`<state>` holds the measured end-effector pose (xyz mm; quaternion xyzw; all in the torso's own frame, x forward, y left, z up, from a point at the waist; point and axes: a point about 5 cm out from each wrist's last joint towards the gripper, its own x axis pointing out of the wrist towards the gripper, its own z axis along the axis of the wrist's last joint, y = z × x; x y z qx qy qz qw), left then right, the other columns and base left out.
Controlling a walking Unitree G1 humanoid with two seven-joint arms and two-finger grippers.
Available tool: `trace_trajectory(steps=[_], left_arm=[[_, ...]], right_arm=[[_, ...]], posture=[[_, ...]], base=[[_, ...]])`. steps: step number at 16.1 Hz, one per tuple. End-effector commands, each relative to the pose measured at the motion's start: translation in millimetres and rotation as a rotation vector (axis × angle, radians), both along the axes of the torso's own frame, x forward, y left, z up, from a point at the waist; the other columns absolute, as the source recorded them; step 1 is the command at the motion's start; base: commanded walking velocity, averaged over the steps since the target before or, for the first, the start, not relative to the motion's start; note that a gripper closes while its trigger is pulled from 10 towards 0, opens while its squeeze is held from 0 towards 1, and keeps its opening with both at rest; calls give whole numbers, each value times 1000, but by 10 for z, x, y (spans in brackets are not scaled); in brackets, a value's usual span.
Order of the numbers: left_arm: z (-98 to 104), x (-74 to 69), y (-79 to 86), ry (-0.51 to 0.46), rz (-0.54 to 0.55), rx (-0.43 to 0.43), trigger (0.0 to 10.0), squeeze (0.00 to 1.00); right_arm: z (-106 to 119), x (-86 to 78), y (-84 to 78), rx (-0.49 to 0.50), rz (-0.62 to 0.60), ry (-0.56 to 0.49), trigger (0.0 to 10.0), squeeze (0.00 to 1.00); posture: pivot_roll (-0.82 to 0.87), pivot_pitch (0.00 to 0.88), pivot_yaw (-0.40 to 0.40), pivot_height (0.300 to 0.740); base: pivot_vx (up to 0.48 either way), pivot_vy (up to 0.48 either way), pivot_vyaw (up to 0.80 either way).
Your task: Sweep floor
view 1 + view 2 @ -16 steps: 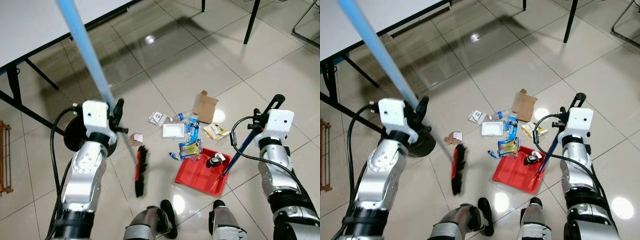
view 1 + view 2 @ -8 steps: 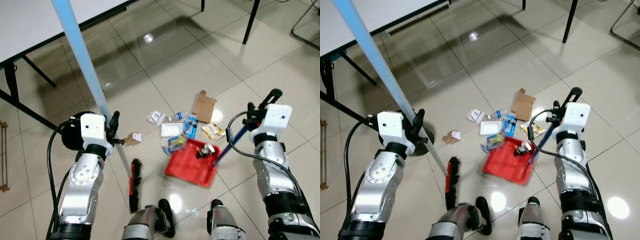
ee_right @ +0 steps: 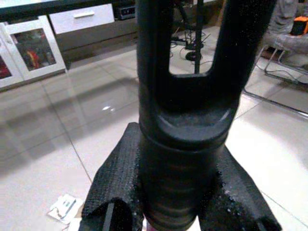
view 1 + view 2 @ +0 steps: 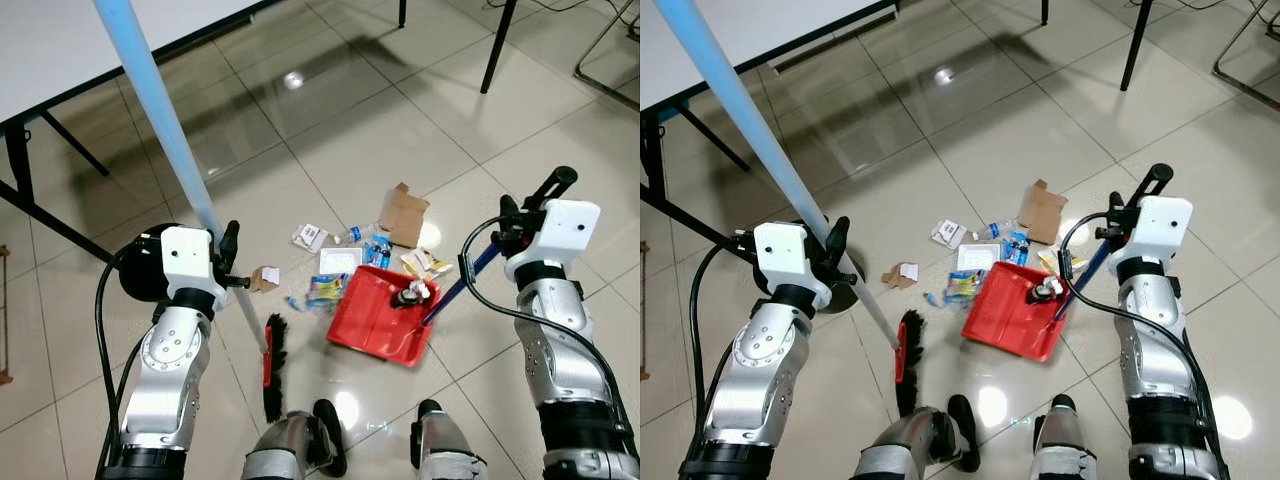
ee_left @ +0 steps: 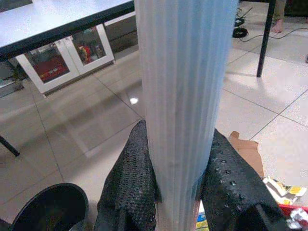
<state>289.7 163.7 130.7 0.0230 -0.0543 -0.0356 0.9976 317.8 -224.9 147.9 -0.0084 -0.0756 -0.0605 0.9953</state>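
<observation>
Under me is a glossy beige tiled floor [image 4: 380, 130]. On it lie a red dustpan [image 4: 377, 320], a torn cardboard piece [image 4: 404, 214], a white tray [image 4: 340, 261], small wrappers [image 4: 425, 264], and the broom head [image 4: 271, 366] near my feet.

**Both arms up, both grippers clamped**

We see our left arm bent at the elbow, forearm rising, left gripper [image 4: 226, 262] pinching tight around a pole, textured fingers [image 5: 132, 183] pressed to either side. Our right arm mirrors it, right gripper [image 4: 1132, 205] raised at chest height, fingers [image 3: 115, 185] squeezing a dark handle.
</observation>
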Motion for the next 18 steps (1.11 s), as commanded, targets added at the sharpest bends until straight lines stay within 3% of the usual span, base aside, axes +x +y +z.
trace_trajectory(steps=[1, 6, 18], left_arm=[[84, -6, 52, -29, 36, 22, 10000, 0], [75, -18, 23, -25, 38, 19, 10000, 0], [81, 22, 20, -13, 42, 27, 10000, 0]], right_arm=[[100, -33, 93, 9, 47, -37, 10000, 0], [173, -108, 250, 0, 105, -36, 10000, 0], [172, -107, 244, -2, 92, -3, 10000, 0]], posture=[[-186, 246, 178, 740], [-187, 246, 176, 740], [-190, 236, 180, 740]], base=[[0, 0, 0], [0, 0, 108], [0, 0, 800]])
